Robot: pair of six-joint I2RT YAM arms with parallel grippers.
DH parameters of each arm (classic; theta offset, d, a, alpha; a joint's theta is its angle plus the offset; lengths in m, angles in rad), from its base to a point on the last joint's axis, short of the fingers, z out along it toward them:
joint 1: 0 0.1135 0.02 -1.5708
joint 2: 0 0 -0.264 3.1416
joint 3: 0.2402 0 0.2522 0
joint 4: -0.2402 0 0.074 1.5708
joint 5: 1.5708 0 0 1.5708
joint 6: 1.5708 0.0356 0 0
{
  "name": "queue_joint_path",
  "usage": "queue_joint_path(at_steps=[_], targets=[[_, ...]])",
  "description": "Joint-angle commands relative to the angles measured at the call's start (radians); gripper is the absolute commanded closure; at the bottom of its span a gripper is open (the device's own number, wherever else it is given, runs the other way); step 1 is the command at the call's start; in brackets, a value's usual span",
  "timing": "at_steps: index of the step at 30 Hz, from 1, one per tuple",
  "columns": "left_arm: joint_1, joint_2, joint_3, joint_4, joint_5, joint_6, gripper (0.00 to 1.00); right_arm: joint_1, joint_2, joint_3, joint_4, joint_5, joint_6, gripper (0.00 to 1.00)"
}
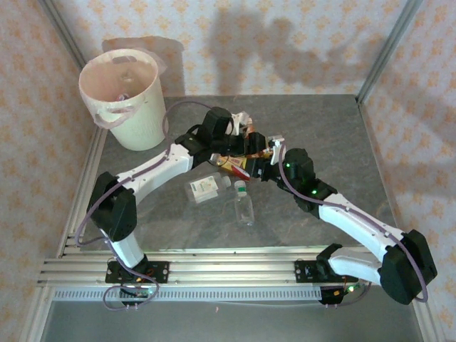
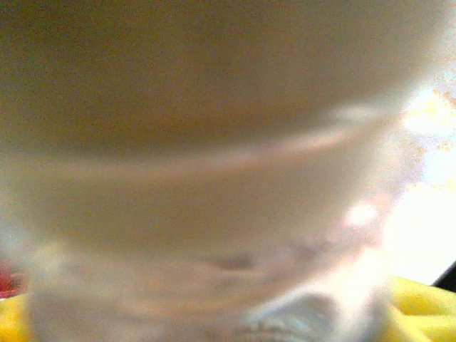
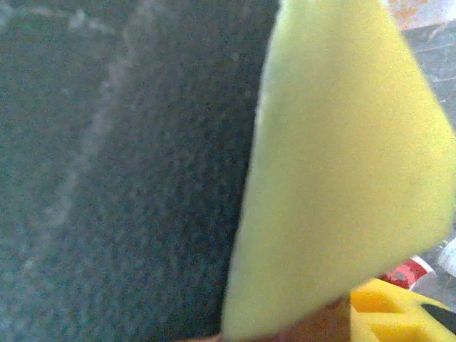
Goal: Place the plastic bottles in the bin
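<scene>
This is a robot test cell in a lab, not a lived-in room. Two white and black robot arms, the left arm (image 1: 153, 171) and the right arm (image 1: 356, 221), are bolted to a slotted aluminium rail (image 1: 228, 267) along the near edge of a grey stone-look tabletop (image 1: 342, 135). Bare metal posts (image 1: 388, 50) frame the far corners. Flat panels of cream wallpaper (image 1: 299, 35) with an orange flower print close in the left, right and far sides like a backdrop. A cream bucket (image 1: 139, 117) stands in the far left corner.

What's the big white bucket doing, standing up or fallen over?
Standing up. The bin rests on its base at the far left corner of the table, with its round open mouth facing up.
</scene>
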Motion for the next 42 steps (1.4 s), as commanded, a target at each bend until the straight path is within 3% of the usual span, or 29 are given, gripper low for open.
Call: queue_joint_path(at_steps=[1,4,8,12,14,23,29,36,42], targets=[[-0.006,-0.017,0.038,-0.007,0.028,0.002,0.37,0.009,-0.016,0.024,0.063,0.031,-0.012,0.64],[-0.007,-0.018,0.042,-0.005,0.022,-0.009,0.44,0.009,-0.013,0.026,0.050,0.031,-0.015,0.59],[-0.005,-0.024,0.047,-0.003,-0.025,-0.014,0.47,0.008,-0.015,0.036,-0.008,0.043,-0.007,0.35],[-0.005,-0.037,0.049,0.001,-0.080,-0.007,0.47,0.008,-0.040,0.018,-0.020,0.020,-0.024,0.18],[-0.004,-0.036,0.053,-0.004,-0.098,-0.001,0.47,0.008,-0.066,0.002,-0.020,0.015,-0.035,0.01],[0.020,-0.042,0.069,-0.034,-0.139,0.017,0.48,0.008,-0.241,-0.025,-0.155,0.044,-0.180,0.01],[0.067,-0.076,0.076,-0.067,-0.162,0.046,0.48,0.008,-0.320,0.017,-0.288,0.157,-0.288,0.01],[0.148,-0.127,0.170,-0.232,-0.229,0.172,0.49,0.008,-0.331,-0.017,-0.246,0.433,-0.223,0.01],[0.201,-0.135,0.332,-0.403,-0.316,0.303,0.49,0.008,-0.327,-0.072,-0.159,0.530,-0.159,0.01]])
